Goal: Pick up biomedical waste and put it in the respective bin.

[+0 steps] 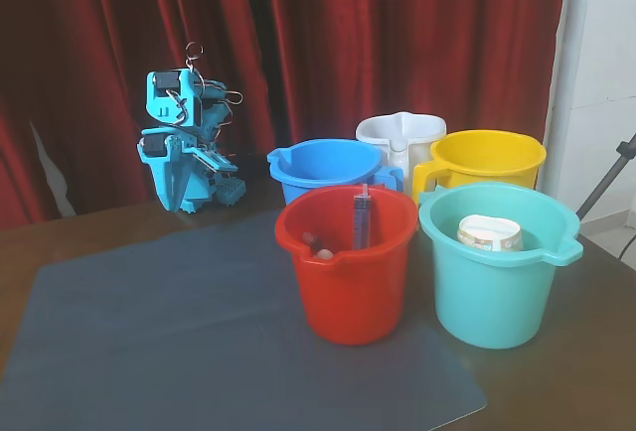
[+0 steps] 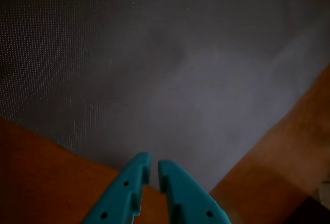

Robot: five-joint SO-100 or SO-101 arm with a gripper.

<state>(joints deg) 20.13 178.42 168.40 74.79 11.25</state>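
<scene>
The pincer [image 2: 153, 168] hangs clenched and empty (tips nearly touching) above the grey mat [image 2: 170, 79].

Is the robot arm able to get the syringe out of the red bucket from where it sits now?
Probably yes. The syringe stands upright in the open red bucket, nothing covering it. The gripper, nearly shut, is folded back by the curtain and would need a long stretch.
</scene>
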